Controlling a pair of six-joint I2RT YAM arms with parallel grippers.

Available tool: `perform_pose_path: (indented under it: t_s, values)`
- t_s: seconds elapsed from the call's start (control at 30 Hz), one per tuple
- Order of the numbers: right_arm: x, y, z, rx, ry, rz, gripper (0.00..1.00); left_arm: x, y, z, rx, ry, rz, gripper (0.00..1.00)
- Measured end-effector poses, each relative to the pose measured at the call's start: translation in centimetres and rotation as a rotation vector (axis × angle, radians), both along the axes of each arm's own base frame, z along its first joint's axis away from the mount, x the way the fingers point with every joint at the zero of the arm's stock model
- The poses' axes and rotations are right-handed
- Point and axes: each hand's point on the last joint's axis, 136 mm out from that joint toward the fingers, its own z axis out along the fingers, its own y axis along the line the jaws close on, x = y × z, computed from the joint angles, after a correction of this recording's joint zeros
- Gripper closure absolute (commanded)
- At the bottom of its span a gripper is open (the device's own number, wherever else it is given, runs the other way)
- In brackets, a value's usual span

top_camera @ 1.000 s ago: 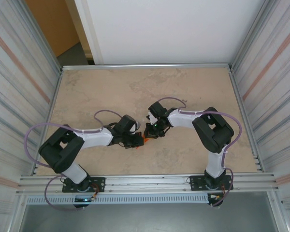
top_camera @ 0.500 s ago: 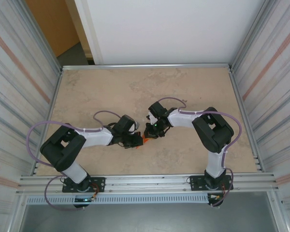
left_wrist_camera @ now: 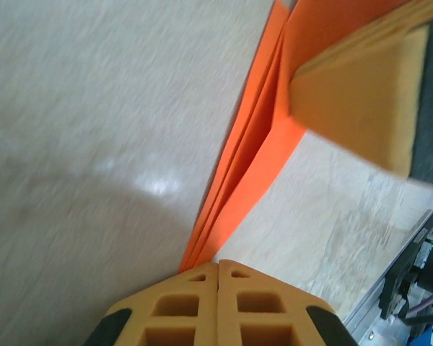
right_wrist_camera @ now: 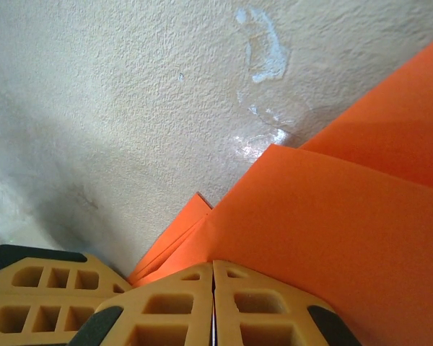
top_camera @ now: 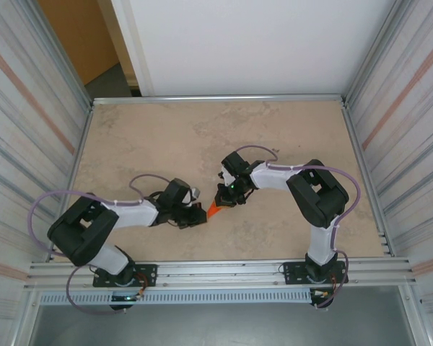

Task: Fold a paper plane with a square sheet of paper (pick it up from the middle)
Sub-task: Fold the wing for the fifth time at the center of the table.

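Narrow bright orange folded paper plane point(top_camera: 212, 210) at mid-desk, between two white-and-black arms. Left arm point(top_camera: 133, 213) reaches in from left, its jaws pressed together, pressing on plane's narrow end. Right arm point(top_camera: 274, 176) reaches in from right, its jaws also together, pinching wider folded layers. Plane point(left_wrist_camera: 238, 202) spans both grippers over mottled beige desk point(top_camera: 166, 137). Contact with desk: cannot tell.

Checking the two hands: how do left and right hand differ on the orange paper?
The left hand presses on the orange paper at its narrow end, layers edge-on; the right hand pinches a broad flat flap. Overhead, the left hand sits nearer the table's front edge, the right hand farther back. Both are shut, but only the right grips it.
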Motion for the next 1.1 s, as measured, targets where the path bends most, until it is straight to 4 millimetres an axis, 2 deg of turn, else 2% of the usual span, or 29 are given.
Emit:
perform_pose_path:
  t_s: [0.13,0.2,0.37,0.43,0.6,0.83,1.1]
  values:
    - [0.0,0.0,0.0,0.003,-0.004,0.01,0.92,-1.5,1.4,0.5,0.031,0.031,0.005,0.98]
    - [0.0,0.0,0.0,0.004,-0.006,0.013,0.92,-1.6,1.6,1.3,0.03,0.02,0.009,0.98]
    - [0.0,0.1,0.1,0.007,-0.008,0.014,0.92,0.4,0.1,4.0,-0.017,-0.046,0.013,0.98]
    - [0.0,0.1,0.1,0.009,-0.008,0.014,0.92,1.5,-0.8,4.4,-0.029,-0.058,0.013,0.99]
    - [0.0,0.2,0.1,0.012,-0.007,0.015,0.92,3.4,-2.4,2.9,-0.013,-0.041,0.012,1.0]
    - [0.0,0.2,0.2,0.013,-0.008,0.014,0.92,3.8,-2.0,0.4,0.056,-0.003,0.031,1.0]
    - [1.0,-0.5,0.8,-0.03,-0.053,-0.01,0.88,3.9,-2.0,0.2,0.065,0.023,0.055,1.0]
